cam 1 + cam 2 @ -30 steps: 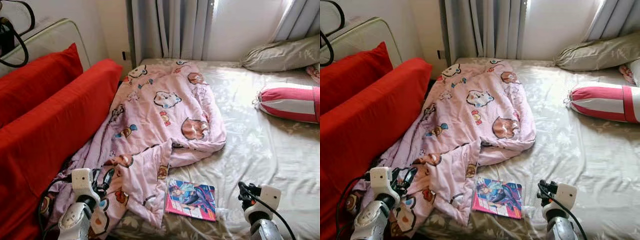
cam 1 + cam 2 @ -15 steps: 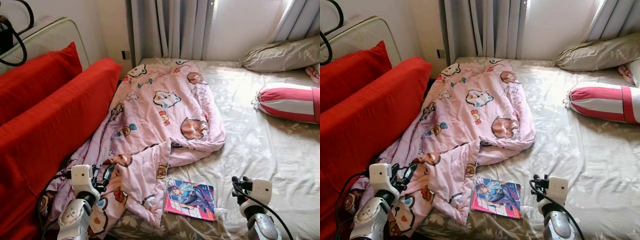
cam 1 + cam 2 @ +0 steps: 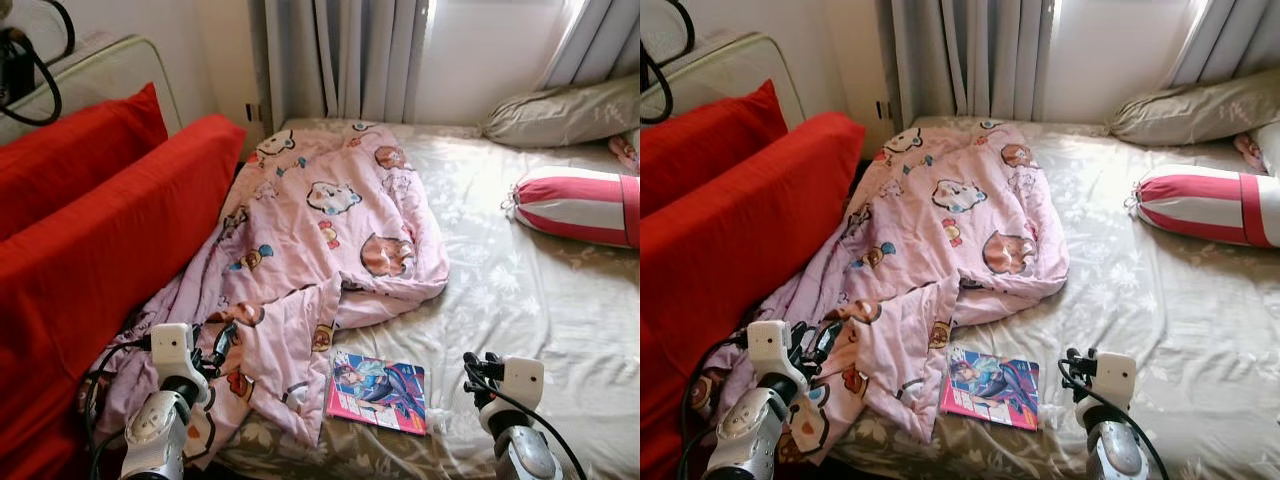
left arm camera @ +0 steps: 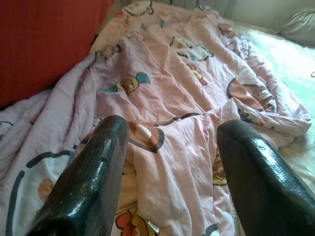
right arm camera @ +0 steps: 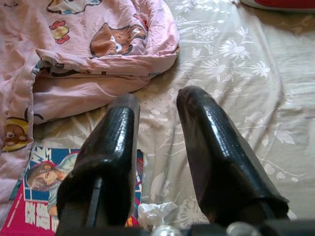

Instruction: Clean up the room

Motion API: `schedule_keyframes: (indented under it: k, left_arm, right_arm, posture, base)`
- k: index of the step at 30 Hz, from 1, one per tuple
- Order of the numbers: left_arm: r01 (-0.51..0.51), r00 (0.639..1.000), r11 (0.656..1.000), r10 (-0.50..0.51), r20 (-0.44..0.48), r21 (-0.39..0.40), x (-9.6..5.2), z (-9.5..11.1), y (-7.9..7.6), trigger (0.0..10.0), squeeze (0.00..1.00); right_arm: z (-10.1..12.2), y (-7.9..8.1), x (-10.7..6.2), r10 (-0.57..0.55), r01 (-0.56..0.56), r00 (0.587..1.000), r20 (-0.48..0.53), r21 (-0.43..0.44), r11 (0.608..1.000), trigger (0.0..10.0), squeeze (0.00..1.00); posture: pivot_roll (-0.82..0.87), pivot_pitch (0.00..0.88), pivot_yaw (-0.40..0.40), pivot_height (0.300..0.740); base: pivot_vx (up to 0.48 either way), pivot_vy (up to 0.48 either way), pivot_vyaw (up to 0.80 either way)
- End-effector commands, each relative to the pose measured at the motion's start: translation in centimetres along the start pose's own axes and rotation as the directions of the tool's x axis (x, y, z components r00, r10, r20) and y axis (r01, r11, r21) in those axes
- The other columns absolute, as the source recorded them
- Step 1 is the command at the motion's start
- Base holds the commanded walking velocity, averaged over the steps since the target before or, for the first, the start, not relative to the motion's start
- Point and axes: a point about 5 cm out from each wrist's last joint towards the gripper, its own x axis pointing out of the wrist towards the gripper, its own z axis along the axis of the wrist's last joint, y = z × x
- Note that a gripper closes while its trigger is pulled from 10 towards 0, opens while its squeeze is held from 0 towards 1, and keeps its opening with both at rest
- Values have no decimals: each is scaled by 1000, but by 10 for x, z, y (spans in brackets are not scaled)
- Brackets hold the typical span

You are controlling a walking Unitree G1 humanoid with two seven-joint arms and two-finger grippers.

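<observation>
A crumpled pink cartoon blanket (image 3: 320, 230) lies across the left half of the bed, its lower end hanging over the near edge. A colourful magazine (image 3: 380, 392) lies flat on the sheet just right of the blanket's lower corner. A small white tissue wad (image 5: 156, 214) sits by the magazine's near right corner. My left gripper (image 4: 172, 130) is open, well above the blanket's near end with pink cloth between and below its fingers. My right gripper (image 5: 157, 98) is open, just right of the magazine (image 5: 34, 191), above the floral sheet.
Two big red cushions (image 3: 100, 230) stand along the bed's left side. A red-and-white striped bolster (image 3: 580, 205) and a beige pillow (image 3: 565, 108) lie at the far right. Grey curtains (image 3: 345, 55) hang behind. The floral sheet (image 3: 520, 290) is bare on the right.
My right gripper has shifted a little left, closer to the magazine. My left gripper has risen slightly over the blanket. The view has barely moved.
</observation>
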Motion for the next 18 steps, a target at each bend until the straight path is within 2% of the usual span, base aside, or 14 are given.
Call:
schedule_keyframes:
  k: [1,2,18]
  left_arm:
    - [0,1000,1000,1,-13,9,-2,-2,0,10000,0]
    - [-2,1000,1000,2,-15,8,-2,-2,1,10000,0]
    - [-6,999,1000,6,-32,10,-4,-5,1,10000,0]
  right_arm:
    - [4,0,3,6,-6,1000,10,-6,1000,10000,0]
    - [5,0,2,8,-8,1000,14,-8,1000,10000,0]
    - [3,0,2,8,-8,1000,-1,2,1000,10000,0]
  posture:
    - [38,0,-11,671]
    - [38,0,-11,661]
    - [39,0,-12,661]
  base:
    - [0,0,0]
    - [0,0,0]
    - [0,0,0]
